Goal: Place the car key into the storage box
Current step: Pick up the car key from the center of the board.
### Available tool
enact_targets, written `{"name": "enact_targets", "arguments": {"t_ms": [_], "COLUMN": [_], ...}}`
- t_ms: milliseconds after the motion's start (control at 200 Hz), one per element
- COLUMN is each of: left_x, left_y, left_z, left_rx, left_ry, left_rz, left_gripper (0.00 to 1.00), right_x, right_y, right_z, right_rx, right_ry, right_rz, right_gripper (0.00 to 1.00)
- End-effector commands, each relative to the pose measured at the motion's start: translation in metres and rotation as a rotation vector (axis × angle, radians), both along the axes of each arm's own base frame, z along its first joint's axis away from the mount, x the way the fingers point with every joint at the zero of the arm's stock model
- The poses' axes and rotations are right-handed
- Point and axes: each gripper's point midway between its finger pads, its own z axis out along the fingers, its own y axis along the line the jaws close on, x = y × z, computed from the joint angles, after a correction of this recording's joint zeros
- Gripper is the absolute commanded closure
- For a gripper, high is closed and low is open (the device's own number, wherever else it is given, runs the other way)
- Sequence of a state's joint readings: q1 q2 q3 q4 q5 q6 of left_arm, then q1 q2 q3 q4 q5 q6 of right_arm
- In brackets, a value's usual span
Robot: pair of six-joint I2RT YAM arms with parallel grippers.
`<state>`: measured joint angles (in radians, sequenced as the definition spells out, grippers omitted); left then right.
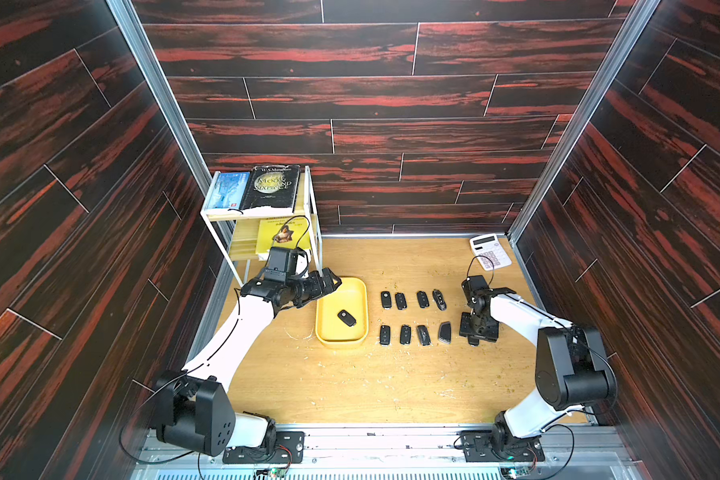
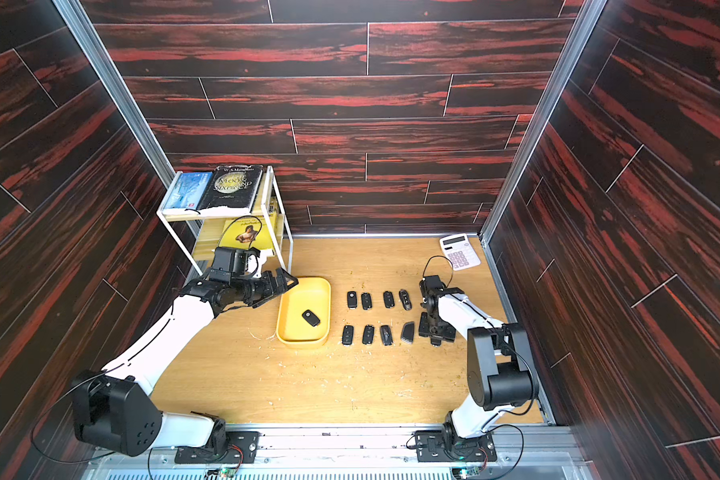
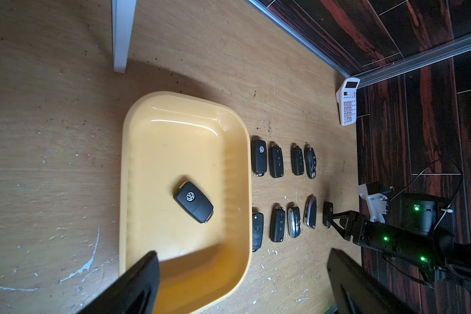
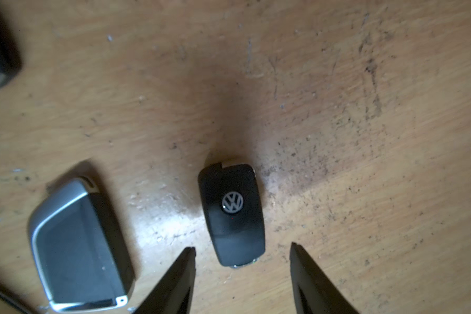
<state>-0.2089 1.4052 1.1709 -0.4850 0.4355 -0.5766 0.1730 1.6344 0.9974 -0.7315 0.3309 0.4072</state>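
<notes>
The car key [image 4: 231,214] lay flat on the bench [image 4: 365,136], well apart from the storage box [image 3: 124,163]. It could skid or twist free if the right gripper [image 4: 242,246] closed only on its near end, or knock the silver-edged fob [image 4: 79,244] beside it. Those jaws stood half open astride that end, touching nothing, while the left gripper [image 1: 330,282] hung over the box, jaws wide and empty.

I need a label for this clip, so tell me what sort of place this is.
Probably a staged robot test cell, not a real room: a left arm and right arm on a rail, wood-print wall panels in aluminium framing, and key fobs laid in neat rows beside a yellow bin.
</notes>
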Motion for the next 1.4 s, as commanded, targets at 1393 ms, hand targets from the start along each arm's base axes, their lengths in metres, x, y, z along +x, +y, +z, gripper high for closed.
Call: {"name": "enact_targets", "arguments": {"t_ms": [1393], "left_x": [0.008], "left_y": [0.0], "left_z": [0.001], "left_rx": [-0.007], "left_ry": [-0.016], "left_rz": [0.03], "left_gripper": [0.0], "right_x": [-0.003], "right_y": [0.006], "right_z": [-0.032], "right_rx": [0.155], "right_ry": [0.037], "right_rz": [-0.011], "right_gripper": [0.77]}}
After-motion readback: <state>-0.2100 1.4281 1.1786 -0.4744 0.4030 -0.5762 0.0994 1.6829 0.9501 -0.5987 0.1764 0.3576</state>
